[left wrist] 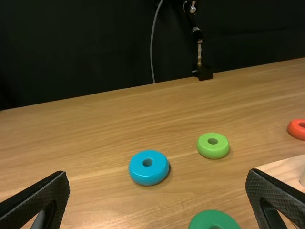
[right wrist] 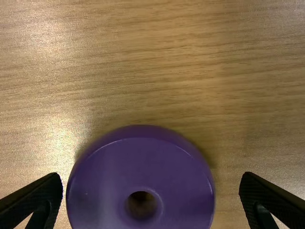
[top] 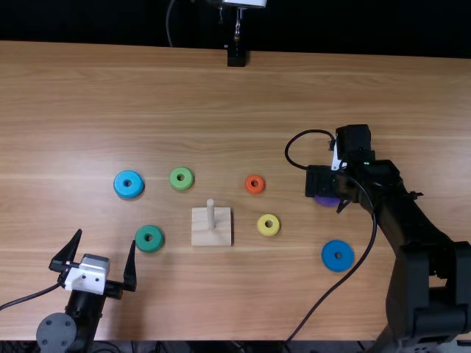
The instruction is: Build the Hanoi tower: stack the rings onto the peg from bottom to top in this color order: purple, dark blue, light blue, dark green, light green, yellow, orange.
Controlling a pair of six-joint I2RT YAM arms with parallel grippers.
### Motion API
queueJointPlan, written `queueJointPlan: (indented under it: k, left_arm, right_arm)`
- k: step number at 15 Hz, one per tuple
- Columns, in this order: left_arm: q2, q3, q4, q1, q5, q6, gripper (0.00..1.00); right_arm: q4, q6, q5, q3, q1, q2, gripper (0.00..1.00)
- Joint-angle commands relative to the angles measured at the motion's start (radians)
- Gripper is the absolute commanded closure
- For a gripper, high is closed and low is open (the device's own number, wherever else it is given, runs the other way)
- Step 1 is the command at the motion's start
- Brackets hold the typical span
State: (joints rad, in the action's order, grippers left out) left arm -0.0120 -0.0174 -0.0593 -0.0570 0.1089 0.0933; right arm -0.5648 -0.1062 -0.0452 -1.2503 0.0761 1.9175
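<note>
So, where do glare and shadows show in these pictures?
Glare brightens the light brown wooden table beside the round purple ring in the right wrist view; a narrow shadow edges the square pale wooden base in the top view; another borders the round light blue ring in the left wrist view.

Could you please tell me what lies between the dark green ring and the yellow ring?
Between the dark green ring and the yellow ring sits the wooden base with its upright peg, as the top view shows.

My top view looks steeply down, my left wrist's outward, sharing the light blue ring (top: 129, 190); my right's, closely down.
</note>
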Motion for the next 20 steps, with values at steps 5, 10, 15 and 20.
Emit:
queueJointPlan:
  k: [5, 10, 15, 20]
  left_arm:
    - [0.012, 0.017, -0.011, 0.0, 0.018, 0.008, 0.0]
    - [0.012, 0.017, -0.011, 0.0, 0.018, 0.008, 0.0]
    - [0.012, 0.017, -0.011, 0.0, 0.018, 0.008, 0.0]
    - [0.012, 0.017, -0.011, 0.0, 0.018, 0.008, 0.0]
  right_arm:
    - [-0.001, -0.01, -0.008, -0.024, 0.004, 0.02, 0.0]
    - [-0.001, -0.013, -0.01, -0.031, 0.004, 0.052, 0.0]
    - [0.0, -0.015, -0.006, -0.02, 0.004, 0.052, 0.91]
    - [-0.003, -0.017, -0.008, -0.04, 0.011, 0.044, 1.0]
